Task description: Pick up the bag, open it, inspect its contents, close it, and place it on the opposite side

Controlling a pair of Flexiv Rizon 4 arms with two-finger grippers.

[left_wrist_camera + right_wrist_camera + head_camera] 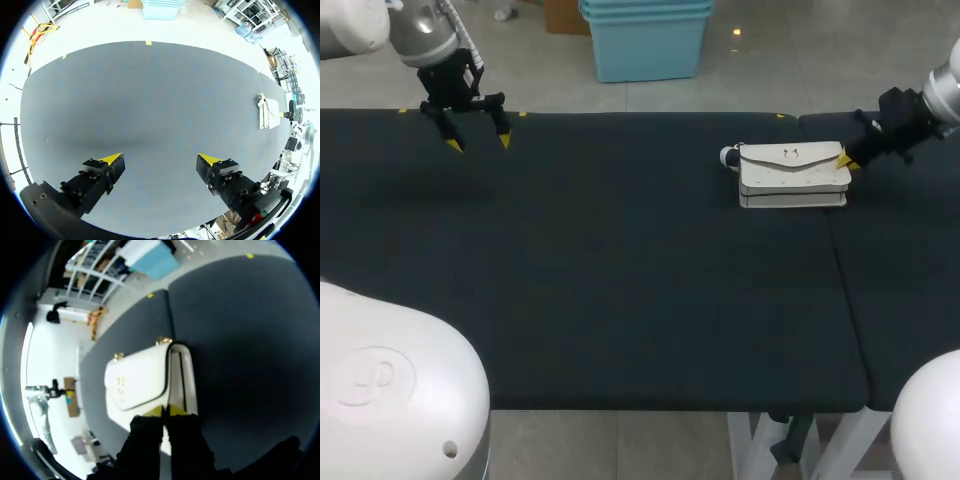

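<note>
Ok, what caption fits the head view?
Right gripper at one end of the bag; left gripper open over the table.

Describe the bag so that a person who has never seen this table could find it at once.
Look at the long black table and go to its far right part. There lies a flat white bag with a flap and small gold fittings, the right pincer at its right end. It is the only white thing on the dark top.

site: robot lab (prob.) | evid: L arm [420,35], R arm [942,95], black table [620,300]
</note>
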